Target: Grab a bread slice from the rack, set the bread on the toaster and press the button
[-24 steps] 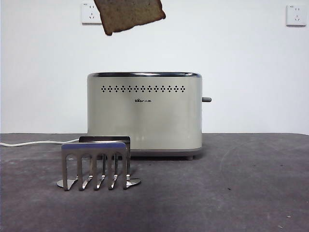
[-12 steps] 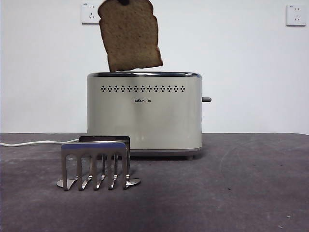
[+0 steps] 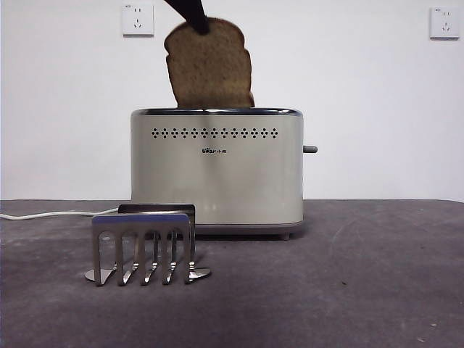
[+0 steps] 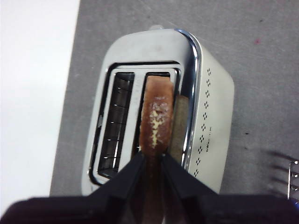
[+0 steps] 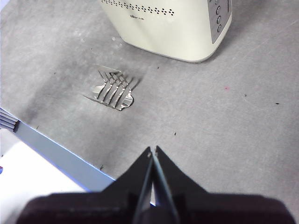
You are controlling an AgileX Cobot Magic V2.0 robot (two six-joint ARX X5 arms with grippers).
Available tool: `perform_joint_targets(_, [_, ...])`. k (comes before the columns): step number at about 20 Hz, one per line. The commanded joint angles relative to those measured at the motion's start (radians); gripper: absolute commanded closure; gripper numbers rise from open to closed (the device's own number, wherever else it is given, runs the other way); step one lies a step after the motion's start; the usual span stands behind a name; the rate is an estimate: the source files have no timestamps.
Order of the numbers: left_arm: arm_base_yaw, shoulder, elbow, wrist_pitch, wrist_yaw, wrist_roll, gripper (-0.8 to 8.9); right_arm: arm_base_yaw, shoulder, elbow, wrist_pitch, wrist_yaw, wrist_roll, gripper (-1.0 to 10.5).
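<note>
Bread (image 3: 210,69) lower, toaster (image 3: 217,170) slot, left pincer (image 4: 152,156).

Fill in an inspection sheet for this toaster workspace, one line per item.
Surface: grey table, marked and speckled.
Job's things: bread part-way into the toaster slot nearer the holes; rack empty, in front.
Clutter: nothing seen.
Grippers: left gripper shut on the bread's top edge; right gripper shut, empty, over the table.
Cables: white cable beside the toaster.
Surroundings: white wall, two sockets.
</note>
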Motion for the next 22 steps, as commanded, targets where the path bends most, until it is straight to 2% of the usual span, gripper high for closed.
perform_joint_targets(1, [0.003, 0.026, -0.001, 0.012, 0.006, 0.027, 8.23, 0.003, 0.000, 0.001, 0.006, -0.002, -0.008, 9.6])
perform_joint_targets(5, [0.022, 0.069, -0.001, 0.023, 0.008, 0.030, 8.23, 0.003, 0.001, 0.001, 0.006, -0.002, -0.008, 9.6])
perform_joint_targets(10, [0.058, 0.128, -0.001, 0.120, 0.008, 0.028, 8.23, 0.003, 0.010, 0.001, 0.011, -0.001, -0.008, 9.6])
perform_joint_targets(15, [0.079, 0.164, -0.001, 0.166, 0.013, 0.024, 8.01, 0.002, 0.069, 0.001, 0.124, -0.001, -0.003, 9.6])
perform_joint_targets(19, [0.085, 0.166, -0.001, 0.202, 0.019, -0.009, 5.54, 0.002, 0.157, 0.001, 0.273, -0.001, 0.030, 9.6])
perform_joint_targets(22, [0.085, 0.166, -0.001, 0.207, 0.020, -0.027, 5.52, 0.002, 0.234, 0.001, 0.370, -0.001, 0.053, 9.6])
